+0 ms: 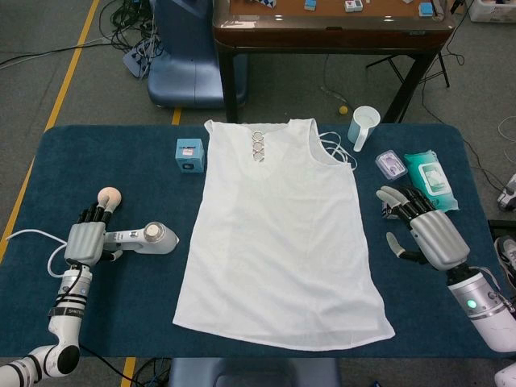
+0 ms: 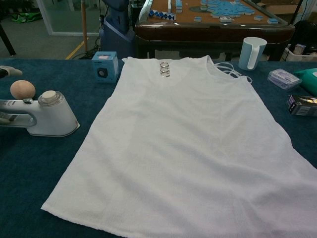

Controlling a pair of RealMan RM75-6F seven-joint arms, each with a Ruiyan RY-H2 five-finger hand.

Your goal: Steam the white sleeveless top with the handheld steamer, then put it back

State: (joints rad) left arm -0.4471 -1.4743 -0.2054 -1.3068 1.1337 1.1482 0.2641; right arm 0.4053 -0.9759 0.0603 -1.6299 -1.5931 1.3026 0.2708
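The white sleeveless top [image 1: 278,230] lies flat in the middle of the blue table, neck towards the far edge; the chest view shows the top [image 2: 193,139] spread out too. The white handheld steamer [image 1: 149,237] stands on its base left of the top, and in the chest view the steamer [image 2: 47,115] has its handle pointing left. My left hand [image 1: 85,235] hovers just left of the handle, fingers apart, holding nothing. Right of the top, my right hand [image 1: 426,230] hovers with fingers spread and empty; the chest view does not show it.
A peach ball [image 1: 109,196] sits beyond the left hand and a white cord [image 1: 48,254] loops at the left edge. A small blue box [image 1: 190,154], a cup [image 1: 364,125], a small case [image 1: 390,164] and a wipes pack [image 1: 430,181] stand around the top. A dark box [image 2: 302,105] lies at right.
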